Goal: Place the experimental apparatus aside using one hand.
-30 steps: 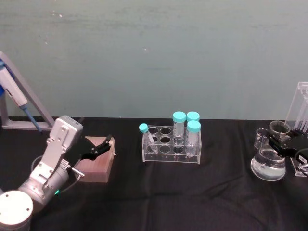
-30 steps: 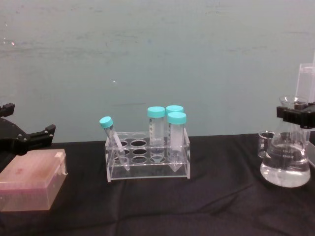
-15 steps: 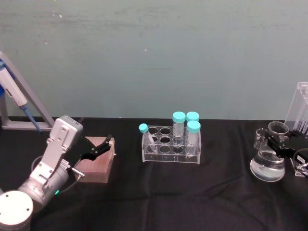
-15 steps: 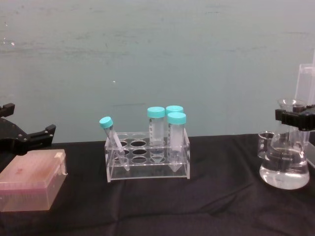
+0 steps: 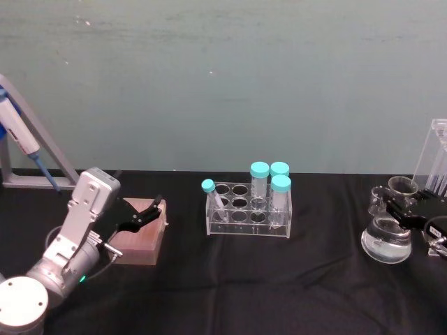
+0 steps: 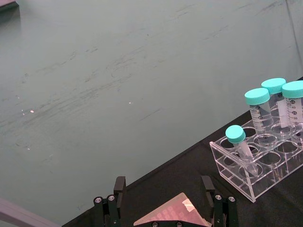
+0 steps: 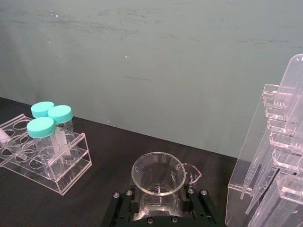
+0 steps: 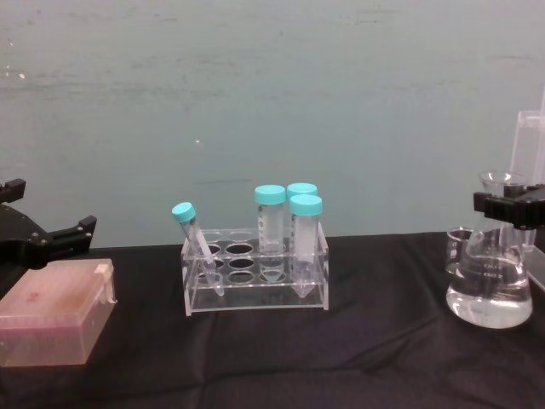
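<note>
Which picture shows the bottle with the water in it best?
The chest view: the conical flask shows whole from the side, water at the bottom, the right pincer on its neck. The head view shows it smaller from above. The right wrist view looks down into its mouth.

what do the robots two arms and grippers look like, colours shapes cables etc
The left arm is built of silver-grey rounded segments with a boxy pale grey wrist block, a thin cable beside it and a small green light low down. Its left gripper is black, with two slim angular fingers. The right gripper is likewise black and angular, with small round screws along its finger bases.
</note>
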Robot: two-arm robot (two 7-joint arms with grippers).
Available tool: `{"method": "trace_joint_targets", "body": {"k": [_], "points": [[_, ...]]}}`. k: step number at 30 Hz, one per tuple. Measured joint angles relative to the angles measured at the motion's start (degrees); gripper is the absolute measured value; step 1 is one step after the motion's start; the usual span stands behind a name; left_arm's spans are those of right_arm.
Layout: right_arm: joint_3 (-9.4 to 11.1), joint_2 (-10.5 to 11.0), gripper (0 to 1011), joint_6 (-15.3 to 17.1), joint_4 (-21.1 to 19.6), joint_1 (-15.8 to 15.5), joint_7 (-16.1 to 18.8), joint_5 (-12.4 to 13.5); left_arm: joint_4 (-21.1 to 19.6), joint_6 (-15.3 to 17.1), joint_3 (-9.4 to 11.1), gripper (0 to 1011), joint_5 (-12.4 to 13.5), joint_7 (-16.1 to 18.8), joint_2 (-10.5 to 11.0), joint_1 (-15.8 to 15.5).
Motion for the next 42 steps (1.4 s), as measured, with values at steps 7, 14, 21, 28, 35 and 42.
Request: {"method": "trace_joint_targets", "body": {"k": [7, 14, 21, 28, 35, 42], "points": [[0.03, 0.03, 472, 0.0, -0.07, -0.06, 0.0, 0.0, 0.0, 0.0, 0.0, 1000, 0.0, 0.0, 0.0, 0.0], [0.04, 0.06, 492, 0.0, -0.1, -0.09, 0.0, 0.01, 0.0, 0.0, 0.0, 1000, 0.0, 0.0, 0.0, 0.0], [0.03, 0.07, 705, 0.0, -0.12, -0.13, 0.0, 0.03, 0.0, 0.0, 0.0, 1000, 0.0, 0.0, 0.0, 0.0], [0.03, 0.07, 895, -0.01, -0.15, -0.14, -0.02, 0.07, 0.0, 0.0, 0.0, 1000, 0.0, 0.0, 0.0, 0.0], [0.03, 0.07, 1002, -0.01, -0.16, -0.15, -0.03, 0.1, 0.0, 0.0, 0.0, 1000, 0.0, 0.0, 0.0, 0.0], [0.03, 0.07, 1002, -0.02, -0.18, -0.15, -0.07, 0.07, 0.0, 0.0, 0.0, 1000, 0.0, 0.0, 0.0, 0.0]]}}
